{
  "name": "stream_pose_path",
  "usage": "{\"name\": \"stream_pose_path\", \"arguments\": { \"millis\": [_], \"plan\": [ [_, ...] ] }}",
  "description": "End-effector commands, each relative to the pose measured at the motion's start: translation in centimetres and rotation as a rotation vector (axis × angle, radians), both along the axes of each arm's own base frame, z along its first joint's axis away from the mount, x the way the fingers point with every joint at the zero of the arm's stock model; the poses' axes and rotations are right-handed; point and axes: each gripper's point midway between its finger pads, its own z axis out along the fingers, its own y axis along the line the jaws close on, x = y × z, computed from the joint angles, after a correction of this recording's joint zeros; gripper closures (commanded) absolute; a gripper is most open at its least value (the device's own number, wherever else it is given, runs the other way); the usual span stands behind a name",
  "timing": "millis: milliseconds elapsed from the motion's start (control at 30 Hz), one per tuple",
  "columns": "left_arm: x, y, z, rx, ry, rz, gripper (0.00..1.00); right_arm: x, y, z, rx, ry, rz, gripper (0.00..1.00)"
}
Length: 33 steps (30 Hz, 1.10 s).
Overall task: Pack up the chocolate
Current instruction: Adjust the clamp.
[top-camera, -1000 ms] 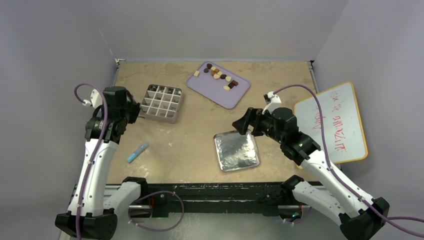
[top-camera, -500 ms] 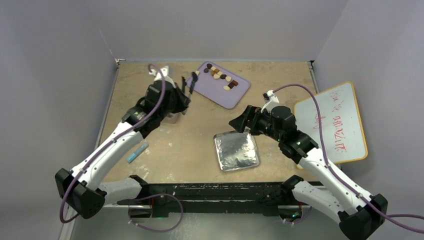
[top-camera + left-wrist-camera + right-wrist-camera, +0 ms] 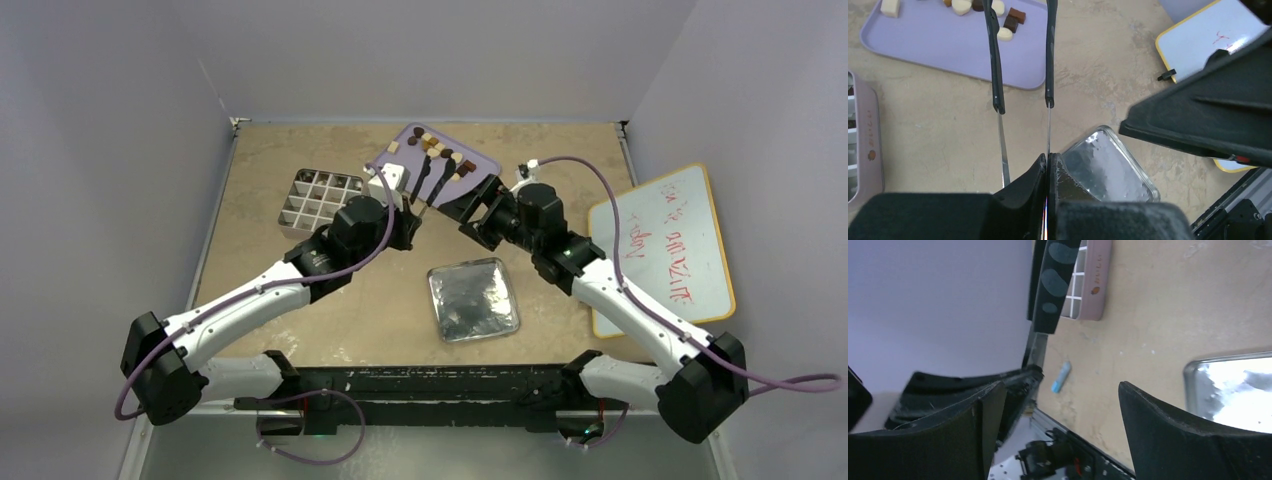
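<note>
Risk first: my left gripper (image 3: 1048,167) is clamped only on the back end of the tweezers (image 3: 996,60), so I reckon any side load could twist them & the tips would miss. The chocolate (image 3: 1007,30) is tiny & bunched up, so a sloppy pinch could scatter neighbours over the purple tray (image 3: 938,50). My right gripper (image 3: 1057,390), jaws wide apart w/ nothing between, sits close by in the top view, so the arms could bump. Pieces lie at the top of the left wrist frame, well ahead of my grip, around the tweezer legs. The tips run off-frame, so can't tell if they touch. Grid box (image 3: 320,203) waits centre left.
</note>
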Motion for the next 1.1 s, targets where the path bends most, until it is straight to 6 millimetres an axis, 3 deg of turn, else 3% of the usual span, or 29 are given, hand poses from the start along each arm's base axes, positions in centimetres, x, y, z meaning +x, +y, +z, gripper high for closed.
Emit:
{"name": "stream_pose_path", "arguments": {
  "millis": [0,367,700,800,933,1067],
  "plan": [
    [0.7,-1.0,3.3,-0.035,-0.174,-0.031,1.0,2.1,1.4,3.9,0.187,0.007,-0.06,0.17],
    [0.1,-1.7,2.5,-0.019,-0.215,-0.097,1.0,5.5,3.3,2.5,0.241,0.063,-0.091,0.27],
    [-1.0,-2.0,1.7,-0.025,-0.232,-0.157,1.0,8.0,3.5,1.3,0.252,0.053,-0.091,0.38],
    [-0.8,-1.9,1.5,-0.023,-0.228,-0.145,1.0,7.9,3.9,0.9,0.253,0.059,-0.066,0.49],
    [-0.4,-1.4,1.7,-0.027,-0.208,-0.097,1.0,7.7,3.7,0.4,0.252,0.05,-0.063,0.72],
    [-0.6,-0.8,2.6,-0.034,-0.166,-0.067,0.77,7.3,3.2,0.4,0.245,-0.011,-0.022,0.87]
  ]
}}
